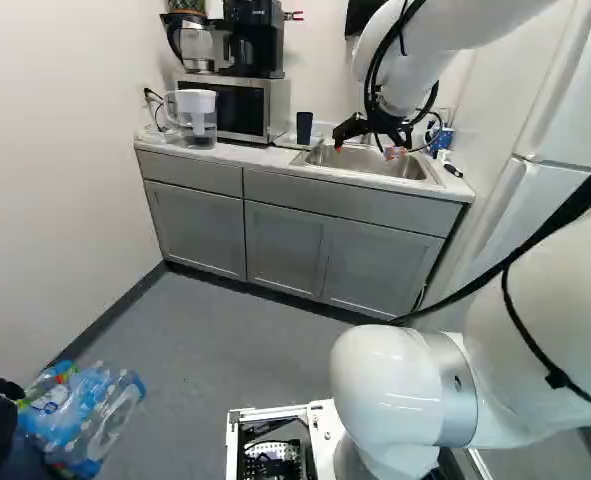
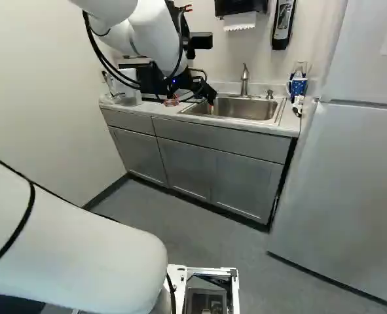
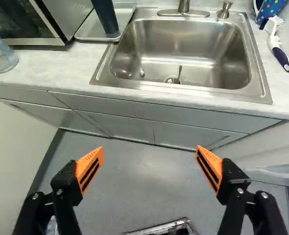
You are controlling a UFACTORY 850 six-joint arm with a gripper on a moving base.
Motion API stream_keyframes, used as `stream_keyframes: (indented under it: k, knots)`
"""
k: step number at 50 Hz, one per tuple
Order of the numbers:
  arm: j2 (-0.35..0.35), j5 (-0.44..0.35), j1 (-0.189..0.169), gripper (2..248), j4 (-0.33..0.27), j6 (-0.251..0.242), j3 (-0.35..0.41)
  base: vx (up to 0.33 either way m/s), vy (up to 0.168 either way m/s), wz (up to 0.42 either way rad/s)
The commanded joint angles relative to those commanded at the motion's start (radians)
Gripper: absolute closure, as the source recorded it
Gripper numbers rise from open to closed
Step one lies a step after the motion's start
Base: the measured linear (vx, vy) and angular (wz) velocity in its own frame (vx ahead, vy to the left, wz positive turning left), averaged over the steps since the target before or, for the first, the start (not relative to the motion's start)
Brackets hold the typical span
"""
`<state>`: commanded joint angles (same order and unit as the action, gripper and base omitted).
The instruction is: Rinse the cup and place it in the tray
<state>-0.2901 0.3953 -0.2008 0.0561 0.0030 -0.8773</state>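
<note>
My gripper (image 1: 364, 151) hangs over the counter's front at the sink (image 1: 373, 160) in the left base view. Seen from the wrist, the gripper (image 3: 149, 151) is open, its two orange-padded fingers wide apart with only floor showing between them. A dark cup (image 3: 105, 15) stands on the pale, flat tray (image 3: 87, 30), between the microwave and the sink; the same cup (image 1: 304, 128) shows in the left base view. The sink basin (image 3: 183, 46) lies ahead of the fingers and holds no cup.
The faucet (image 2: 245, 82) rises behind the basin. Left of the tray are the microwave (image 1: 237, 108) and a clear pitcher (image 1: 196, 118). A brush (image 3: 279, 46) and a blue dotted cup (image 2: 298, 85) sit right of the sink, near the refrigerator (image 2: 350, 170). Plastic bottles (image 1: 90, 410) lie on the floor.
</note>
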Motion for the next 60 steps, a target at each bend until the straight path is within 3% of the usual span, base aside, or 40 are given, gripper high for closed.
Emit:
stream_keyframes:
  k: [30,60]
  knots:
    - [0.000,-0.056,0.009,3,-0.002,0.000,0.035,0.000,0.000,0.000]
    - [0.002,-0.213,0.034,3,-0.009,-0.001,0.133,0.000,0.000,0.000]
